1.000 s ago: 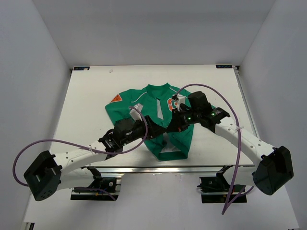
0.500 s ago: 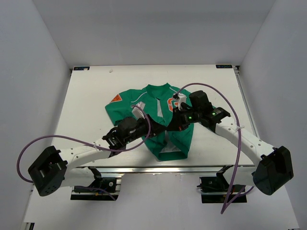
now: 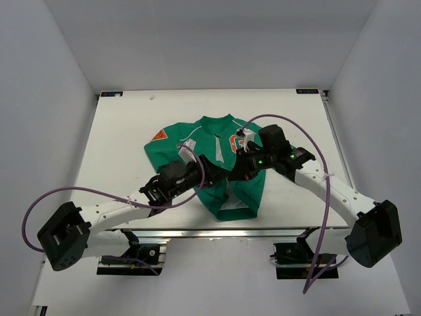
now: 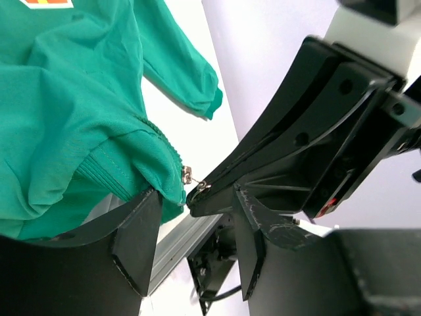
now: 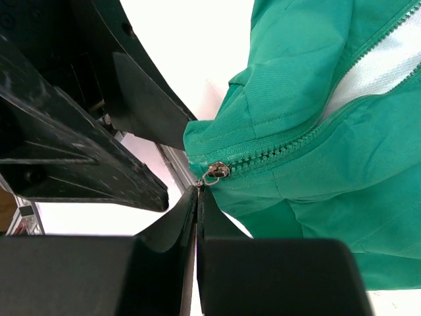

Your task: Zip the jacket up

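Note:
The green jacket (image 3: 209, 136) lies front up in the middle of the table, with its orange "G" patch (image 3: 234, 144) and orange triangle sleeve patch (image 3: 158, 135) showing. Its lower front gapes and shows grey lining (image 3: 231, 208). My right gripper (image 3: 231, 176) is over the hem; in the right wrist view it (image 5: 198, 187) is shut on the metal zipper pull (image 5: 214, 172) at the bottom of the zip. My left gripper (image 3: 205, 172) is just left of it. In the left wrist view it (image 4: 196, 204) is open, the hem corner (image 4: 158, 172) resting against one finger.
The white table (image 3: 118, 131) has grey walls on three sides. An aluminium rail (image 3: 217, 232) runs along the near edge. Purple cables (image 3: 85, 193) loop from both arms. The two grippers are almost touching over the hem.
My left arm has shifted only slightly, keeping its open gripper at the hem beside the right gripper. The right gripper has hardly moved.

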{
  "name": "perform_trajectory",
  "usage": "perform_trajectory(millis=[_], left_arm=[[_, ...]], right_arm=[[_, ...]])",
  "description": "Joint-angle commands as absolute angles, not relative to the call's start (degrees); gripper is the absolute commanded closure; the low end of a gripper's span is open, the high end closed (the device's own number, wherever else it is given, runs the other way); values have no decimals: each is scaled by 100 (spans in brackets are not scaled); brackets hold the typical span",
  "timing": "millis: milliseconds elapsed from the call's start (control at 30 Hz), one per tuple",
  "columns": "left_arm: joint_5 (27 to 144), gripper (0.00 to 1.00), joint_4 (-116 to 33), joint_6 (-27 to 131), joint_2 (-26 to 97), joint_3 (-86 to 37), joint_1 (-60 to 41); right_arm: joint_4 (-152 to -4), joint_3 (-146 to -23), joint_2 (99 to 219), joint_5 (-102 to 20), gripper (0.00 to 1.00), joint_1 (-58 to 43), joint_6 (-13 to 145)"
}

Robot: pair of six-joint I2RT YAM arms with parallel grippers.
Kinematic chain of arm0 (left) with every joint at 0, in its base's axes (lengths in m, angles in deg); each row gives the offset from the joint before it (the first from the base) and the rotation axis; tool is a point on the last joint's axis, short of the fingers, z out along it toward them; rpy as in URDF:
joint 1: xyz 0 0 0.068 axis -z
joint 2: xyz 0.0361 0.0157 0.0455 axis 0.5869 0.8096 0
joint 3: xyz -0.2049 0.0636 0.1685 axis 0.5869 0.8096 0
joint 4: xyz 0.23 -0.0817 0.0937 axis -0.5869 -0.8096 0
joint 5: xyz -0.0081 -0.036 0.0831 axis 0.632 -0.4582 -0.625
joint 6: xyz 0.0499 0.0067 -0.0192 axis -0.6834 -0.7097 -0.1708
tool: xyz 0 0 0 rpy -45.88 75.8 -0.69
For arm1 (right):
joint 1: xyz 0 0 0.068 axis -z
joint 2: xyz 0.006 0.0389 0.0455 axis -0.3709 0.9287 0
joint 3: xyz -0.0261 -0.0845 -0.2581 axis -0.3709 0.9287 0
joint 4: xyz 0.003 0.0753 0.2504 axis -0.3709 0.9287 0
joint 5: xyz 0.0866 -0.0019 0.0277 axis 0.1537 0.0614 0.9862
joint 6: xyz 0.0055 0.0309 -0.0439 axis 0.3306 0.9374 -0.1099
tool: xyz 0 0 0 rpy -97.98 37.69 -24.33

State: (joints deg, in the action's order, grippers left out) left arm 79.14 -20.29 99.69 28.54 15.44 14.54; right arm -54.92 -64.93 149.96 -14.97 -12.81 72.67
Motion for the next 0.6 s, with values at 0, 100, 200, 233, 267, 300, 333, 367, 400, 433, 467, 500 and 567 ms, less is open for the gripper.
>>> perform_trajectory(millis=[0, 100, 200, 233, 267, 300, 333, 367, 400, 433, 467, 500, 567], left_arm=[[7569, 43, -2068, 9992, 2643, 1607, 1451], [7551, 47, -2033, 9957, 2695, 1563, 1451], [7569, 51, -2068, 9922, 2801, 1493, 1451], [7569, 56, -2147, 9887, 2871, 1441, 1460], [7578, 58, -2156, 9878, 2889, 1431, 1451], [7578, 60, -2156, 9878, 2915, 1431, 1451], [7587, 66, -2130, 9887, 2950, 1423, 1451], [7604, 69, -2121, 9887, 2959, 1422, 1451], [7587, 73, -2130, 9887, 2960, 1422, 1451], [7578, 82, -2112, 9861, 2951, 1431, 1451], [7552, 88, -2130, 9843, 2925, 1440, 1451], [7517, 100, -2191, 9843, 2907, 1440, 1451], [7438, 100, -2296, 9852, 2828, 1466, 1451]], right_arm=[[-5593, -6493, 15018, -1263, 100, -1312, 7247], [-5610, -6484, 15018, -1228, 100, -1312, 7229], [-5672, -6458, 15027, -1184, 100, -1312, 7229], [-5663, -6458, 15018, -1184, 100, -1312, 7220], [-5681, -6458, 15018, -1184, 100, -1312, 7212], [-5698, -6458, 15027, -1184, 100, -1312, 7212], [-5707, -6458, 15009, -1184, 100, -1312, 7220], [-5733, -6458, 15018, -1184, 100, -1312, 7220], [-5733, -6458, 15018, -1184, 100, -1312, 7212], [-5751, -6466, 15027, -1184, 100, -1312, 7212], [-5777, -6475, 15036, -1193, 100, -1321, 7212], [-5777, -6501, 15062, -1210, 100, -1312, 7203], [-5716, -6537, 15071, -1333, 100, -1312, 7203]])
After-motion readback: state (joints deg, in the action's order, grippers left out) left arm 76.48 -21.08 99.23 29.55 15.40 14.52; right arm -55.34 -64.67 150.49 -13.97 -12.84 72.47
